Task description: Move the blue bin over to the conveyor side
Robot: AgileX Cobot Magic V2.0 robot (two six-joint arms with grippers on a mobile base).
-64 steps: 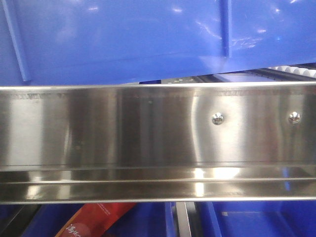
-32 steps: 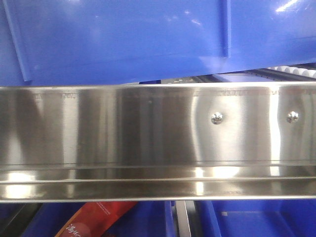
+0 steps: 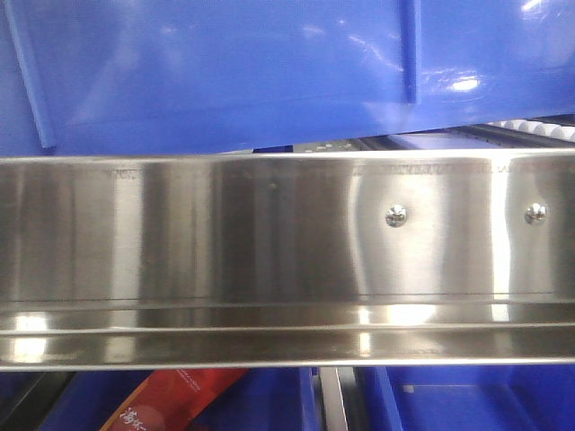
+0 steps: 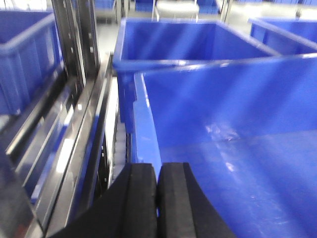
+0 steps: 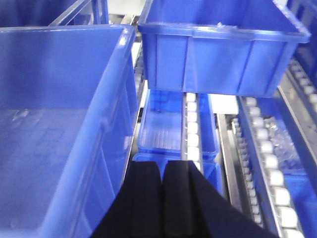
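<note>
Left end effector: closed, pressed against blue bin side
Right end effector: pads together, grip unclear

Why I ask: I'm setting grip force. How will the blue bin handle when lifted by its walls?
Probably light for its size: the blue bin looks empty. Its glossy plastic may be slippery between the left gripper and right gripper, both closed at its walls. Its ribbed, thick-rimmed sides suggest it should be fairly stiff.
</note>
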